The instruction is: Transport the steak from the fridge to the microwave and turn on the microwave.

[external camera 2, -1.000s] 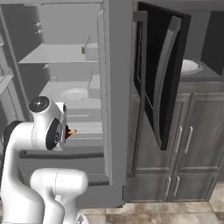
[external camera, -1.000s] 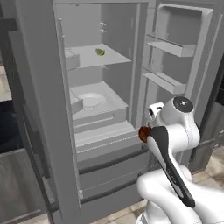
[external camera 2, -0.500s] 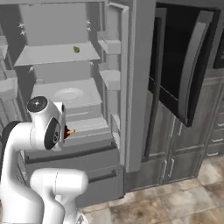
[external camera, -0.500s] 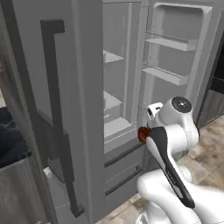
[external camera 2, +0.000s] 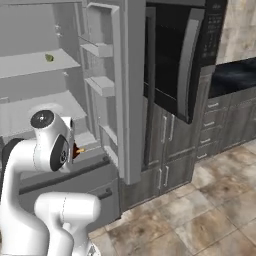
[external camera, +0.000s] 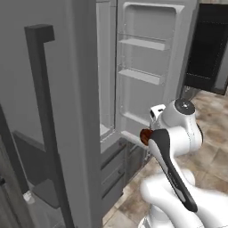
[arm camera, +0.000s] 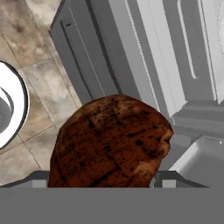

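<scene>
We see the steak (arm camera: 111, 142) as dark reddish-brown, speckled with black char. The fridge (external camera 2: 131, 90) is grey with a pale grey interior, the microwave (external camera 2: 180, 55) door black, and the floor (external camera 2: 200, 210) mottled beige-brown tile.

Even, flat rendered light, no glare.
You see soft shadows inside the fridge (external camera 2: 60, 95); the steak (arm camera: 111, 142) looms large and slightly soft.

You have one steak (arm camera: 109, 142), one fridge (external camera 2: 65, 100) with two open doors, one microwave (external camera 2: 185, 55), and one small green item (external camera 2: 49, 58).
</scene>
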Robot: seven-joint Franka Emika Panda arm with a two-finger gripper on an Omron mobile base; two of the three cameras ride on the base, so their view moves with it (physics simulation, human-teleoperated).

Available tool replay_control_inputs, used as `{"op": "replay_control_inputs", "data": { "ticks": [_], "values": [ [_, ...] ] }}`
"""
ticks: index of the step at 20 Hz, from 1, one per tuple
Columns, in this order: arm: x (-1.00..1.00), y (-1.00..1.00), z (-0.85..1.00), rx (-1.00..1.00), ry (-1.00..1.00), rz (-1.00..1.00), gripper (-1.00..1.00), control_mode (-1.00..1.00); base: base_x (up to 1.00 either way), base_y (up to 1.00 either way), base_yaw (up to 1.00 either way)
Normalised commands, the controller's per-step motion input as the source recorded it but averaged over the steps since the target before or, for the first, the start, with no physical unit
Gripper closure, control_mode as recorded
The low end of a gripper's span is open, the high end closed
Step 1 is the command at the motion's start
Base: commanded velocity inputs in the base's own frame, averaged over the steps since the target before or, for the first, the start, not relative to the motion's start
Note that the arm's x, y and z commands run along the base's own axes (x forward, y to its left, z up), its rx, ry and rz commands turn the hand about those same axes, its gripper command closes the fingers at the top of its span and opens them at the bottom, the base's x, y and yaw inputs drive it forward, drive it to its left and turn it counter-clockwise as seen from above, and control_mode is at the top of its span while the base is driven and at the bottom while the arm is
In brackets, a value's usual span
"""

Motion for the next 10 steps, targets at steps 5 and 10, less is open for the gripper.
{"op": "replay_control_inputs", "data": {
  "ticks": [5, 10],
  "values": [
    [0.00, 0.00, 0.00, 0.00, 0.00, 0.00, 1.00, 1.00, -0.03, 0.17, -0.45],
    [0.00, 0.00, 0.00, 0.00, 0.00, 0.00, 1.00, 1.00, -0.11, 0.14, -0.45]
  ]
}}
